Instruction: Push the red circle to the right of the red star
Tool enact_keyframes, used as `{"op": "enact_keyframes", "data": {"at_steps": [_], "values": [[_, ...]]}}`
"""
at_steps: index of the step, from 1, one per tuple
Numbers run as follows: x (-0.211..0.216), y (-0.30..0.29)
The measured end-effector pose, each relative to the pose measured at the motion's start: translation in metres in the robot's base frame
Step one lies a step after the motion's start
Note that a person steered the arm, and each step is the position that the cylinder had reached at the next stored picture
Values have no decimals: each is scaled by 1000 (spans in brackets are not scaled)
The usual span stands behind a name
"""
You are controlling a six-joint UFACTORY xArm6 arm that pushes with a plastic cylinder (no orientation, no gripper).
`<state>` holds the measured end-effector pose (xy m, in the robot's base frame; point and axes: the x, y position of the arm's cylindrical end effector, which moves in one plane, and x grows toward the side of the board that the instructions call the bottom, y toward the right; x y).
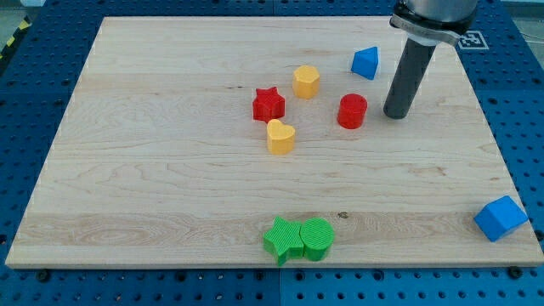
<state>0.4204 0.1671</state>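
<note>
No jaws here: my tip [395, 115] stands just right of the red circle [352, 111]. It looks light, rigid, slippery; push centrally toward the red star [269, 104].

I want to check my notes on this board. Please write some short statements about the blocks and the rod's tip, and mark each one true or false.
1. My tip stands at the view's right of the red circle. True.
2. The red circle touches the red star. False: they lie apart, the circle at the star's right.
3. The green star and green circle touch. True.
4. The yellow heart lies above the red star. False: it lies just below.
5. Two blue blocks are on the board. True.
</note>
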Motion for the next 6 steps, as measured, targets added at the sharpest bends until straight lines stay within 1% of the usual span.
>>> {"op": "enact_keyframes", "data": {"at_steps": [3, 6], "values": [[6, -15], [5, -88]]}}
